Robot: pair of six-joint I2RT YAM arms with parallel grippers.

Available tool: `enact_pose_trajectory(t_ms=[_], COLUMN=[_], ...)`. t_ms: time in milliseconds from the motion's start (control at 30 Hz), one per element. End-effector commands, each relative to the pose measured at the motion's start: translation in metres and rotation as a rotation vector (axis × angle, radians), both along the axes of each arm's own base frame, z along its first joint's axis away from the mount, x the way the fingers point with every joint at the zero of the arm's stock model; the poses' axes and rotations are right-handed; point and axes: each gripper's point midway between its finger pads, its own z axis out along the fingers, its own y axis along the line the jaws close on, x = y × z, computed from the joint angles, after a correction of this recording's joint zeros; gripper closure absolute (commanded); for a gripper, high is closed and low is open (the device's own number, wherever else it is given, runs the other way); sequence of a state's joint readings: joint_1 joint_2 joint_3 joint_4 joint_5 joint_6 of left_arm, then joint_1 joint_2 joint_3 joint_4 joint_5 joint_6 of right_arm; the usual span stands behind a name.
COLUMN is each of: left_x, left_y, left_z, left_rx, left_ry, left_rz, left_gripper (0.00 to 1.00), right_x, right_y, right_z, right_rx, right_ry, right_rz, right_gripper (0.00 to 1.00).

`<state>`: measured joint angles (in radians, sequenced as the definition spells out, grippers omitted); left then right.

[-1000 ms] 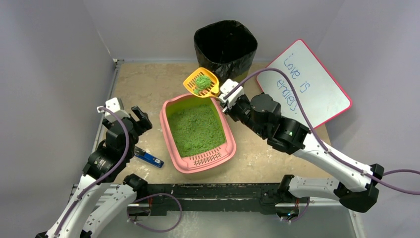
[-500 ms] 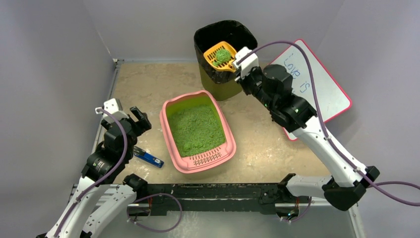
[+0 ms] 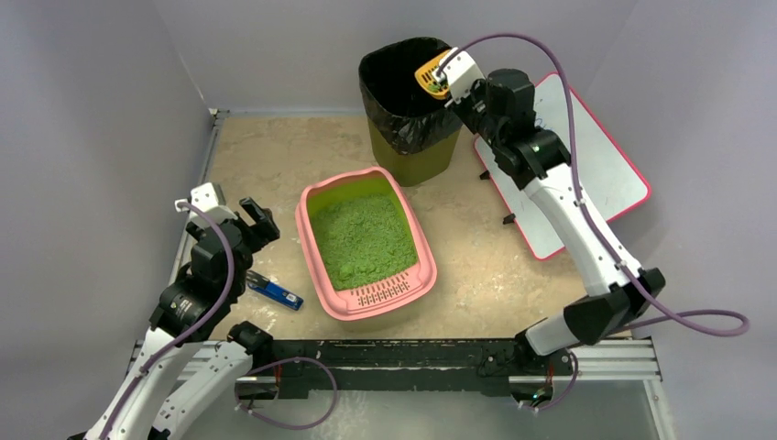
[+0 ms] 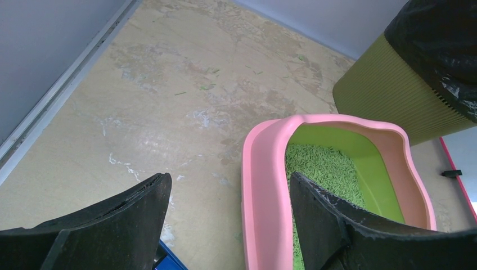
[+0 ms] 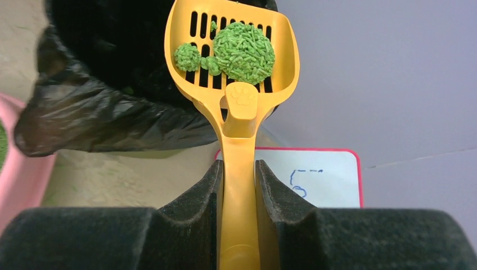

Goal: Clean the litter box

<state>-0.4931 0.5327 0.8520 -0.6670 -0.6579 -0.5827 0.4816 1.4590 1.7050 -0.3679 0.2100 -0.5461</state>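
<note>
The pink litter box [image 3: 317,247] with green litter sits mid-table; its rim also shows in the left wrist view [image 4: 259,185]. My right gripper [image 3: 451,81] is shut on the handle of a yellow slotted scoop [image 5: 239,140], held over the far right rim of the olive bin [image 3: 417,151] with its black bag. The scoop [image 3: 430,73] carries green litter clumps [image 5: 243,52]. My left gripper [image 3: 249,220] is open and empty, left of the litter box, its fingers [image 4: 135,216] above the floor beside the pink rim.
A blue object [image 3: 275,292] lies left of the litter box near my left arm. A pink-framed whiteboard [image 3: 605,174] with blue writing leans at the right, also in the right wrist view [image 5: 315,177]. Walls enclose the back and sides.
My right arm has lifted the loaded scoop from the litter box's far end up and back to over the bin's far right rim. The left arm has not moved.
</note>
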Motion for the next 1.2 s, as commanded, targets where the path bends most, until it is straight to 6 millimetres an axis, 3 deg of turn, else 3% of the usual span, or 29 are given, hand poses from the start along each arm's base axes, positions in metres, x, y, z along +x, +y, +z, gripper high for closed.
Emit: enact_pose_trajectory(t_ms=[0,233,600,1167], left_x=[0.003,0.000,0.000,0.004], left_y=[-0.002,0.000,-0.002,-0.004], left_z=[0.010,0.013,0.014,0.009], left_rx=[-0.020,-0.024,-0.028,-0.017], left_ry=[-0.047,-0.059,-0.065,-0.043], left_rz=[-0.007,-0.002,-0.014,-0.012], left_gripper=[0.23,0.23,0.23,0.23], right_x=[0.020,0.045,0.062,0.074], right_y=[-0.002,-0.010,-0.004,-0.008], right_z=[0.026,0.011,-0.023,-0.035], right_rx=[-0.046,-0.130,-0.314,-0.662], right_ry=[-0.064,-0.027,0.039,0.001], right_rz=[0.021,0.007,0.100,0.224], right_gripper=[1.00,1.00,1.00,1.00])
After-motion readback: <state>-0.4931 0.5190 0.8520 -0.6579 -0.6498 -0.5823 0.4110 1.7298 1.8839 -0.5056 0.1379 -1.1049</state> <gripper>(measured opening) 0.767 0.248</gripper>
